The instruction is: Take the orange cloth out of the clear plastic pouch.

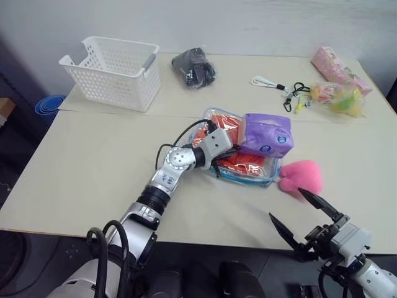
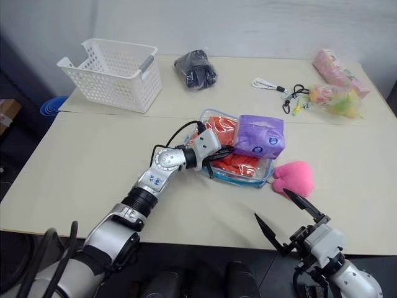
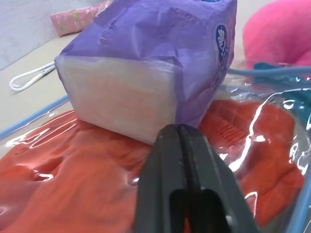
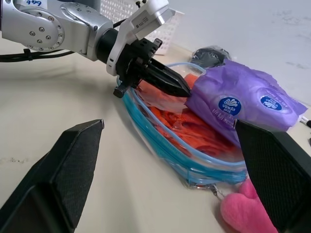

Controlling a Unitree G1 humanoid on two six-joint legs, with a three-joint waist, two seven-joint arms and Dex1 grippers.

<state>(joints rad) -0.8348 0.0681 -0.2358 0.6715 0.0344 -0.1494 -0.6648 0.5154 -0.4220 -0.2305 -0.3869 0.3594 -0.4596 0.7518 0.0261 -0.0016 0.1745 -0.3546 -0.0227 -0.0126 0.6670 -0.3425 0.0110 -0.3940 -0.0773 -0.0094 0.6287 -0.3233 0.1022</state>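
Both head views look forward and down over the tabletop point(image 1: 93, 174) from above, while the left wrist view sits very close against the purple tissue pack point(image 3: 160, 58) and the right wrist view faces that same pack and the left claw point(image 4: 182, 91) from low, farther back.

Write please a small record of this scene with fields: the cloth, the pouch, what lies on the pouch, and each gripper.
cloth: orange wrinkled fabric cloth, inside the pouch
pouch: clear flat plastic pouch with light blue edging, lying on the beige table
on pouch: purple soft tissue pack, resting on top
beside pouch: pink plush toy
left gripper: shut, tips at the pouch's opening over the cloth, next to the tissue pack; a pinch on fabric cannot be confirmed
right gripper: open, hovering near the table's front edge, holding nothing
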